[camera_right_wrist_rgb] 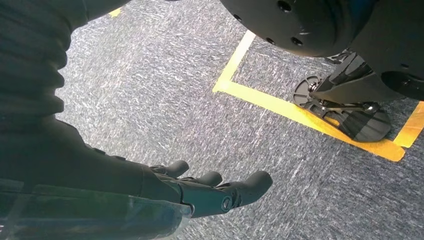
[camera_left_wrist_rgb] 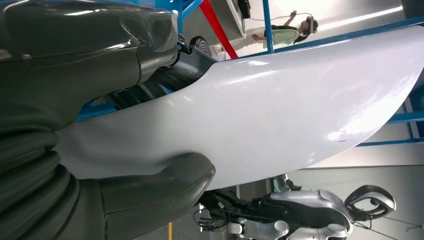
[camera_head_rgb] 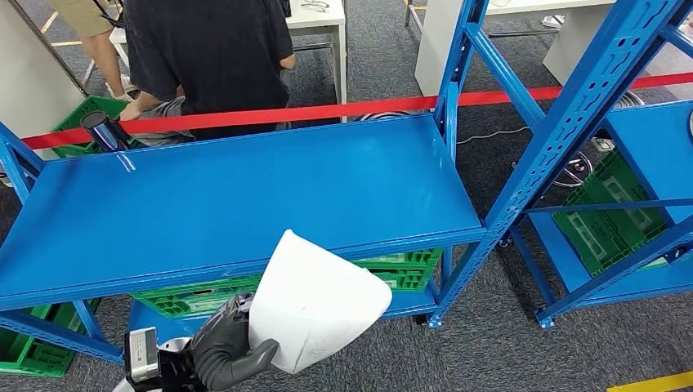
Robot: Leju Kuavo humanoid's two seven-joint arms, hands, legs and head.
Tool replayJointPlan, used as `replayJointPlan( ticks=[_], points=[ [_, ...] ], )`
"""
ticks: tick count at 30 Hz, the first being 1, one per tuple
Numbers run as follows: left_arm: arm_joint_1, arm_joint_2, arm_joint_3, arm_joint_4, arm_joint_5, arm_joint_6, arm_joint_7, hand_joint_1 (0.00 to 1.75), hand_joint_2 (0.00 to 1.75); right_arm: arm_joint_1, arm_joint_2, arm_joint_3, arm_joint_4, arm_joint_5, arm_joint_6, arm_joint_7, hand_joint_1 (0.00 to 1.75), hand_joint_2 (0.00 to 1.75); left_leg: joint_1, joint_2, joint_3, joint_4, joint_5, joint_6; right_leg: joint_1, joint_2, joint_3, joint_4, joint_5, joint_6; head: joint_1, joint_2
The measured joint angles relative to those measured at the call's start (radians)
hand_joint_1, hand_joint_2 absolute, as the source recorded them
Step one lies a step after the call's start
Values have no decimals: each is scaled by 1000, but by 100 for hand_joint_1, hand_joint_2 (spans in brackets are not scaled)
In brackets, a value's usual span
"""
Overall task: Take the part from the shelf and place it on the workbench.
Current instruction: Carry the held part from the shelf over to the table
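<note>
The part is a large white curved shell [camera_head_rgb: 315, 302], wide at one end and tapering to a blunt end. My left hand [camera_head_rgb: 225, 347] grips it from below, in front of the blue shelf [camera_head_rgb: 229, 204]. In the left wrist view the shell [camera_left_wrist_rgb: 280, 110] lies between the thick grey thumb [camera_left_wrist_rgb: 165, 187] and the darker fingers [camera_left_wrist_rgb: 165, 65]. My right hand [camera_right_wrist_rgb: 200, 192] hangs over the grey carpet with its fingers stretched out and nothing in them.
The blue shelf board is bare apart from a dark cylinder [camera_head_rgb: 102, 131] at its back left corner. A red tape [camera_head_rgb: 327, 110] runs behind it, with people [camera_head_rgb: 212, 57] beyond. Green crates [camera_head_rgb: 392, 273] sit underneath. A second blue rack [camera_head_rgb: 646, 163] stands to the right. Yellow floor tape [camera_right_wrist_rgb: 300, 110] marks the carpet.
</note>
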Motion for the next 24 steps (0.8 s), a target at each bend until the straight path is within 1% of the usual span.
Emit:
replayJointPlan(
  ticks=[11,16,24],
  points=[
    [42,-18,50,39,56,40,41,175,175,1,-6,2,1,1,-10,-15,0,175,0,0,0,0,0,0,0,0,0,0,0,0,0,0],
    [48,-32,62,63,59,43,61,175,175,-1,-7,13,1,3,-10,-16,0,175,0,0,0,0,0,0,0,0,0,0,0,0,0,0],
    [52,-46,69,89,59,46,65,175,175,-1,-7,17,1,3,-10,-16,0,175,0,0,0,0,0,0,0,0,0,0,0,0,0,0]
  ],
)
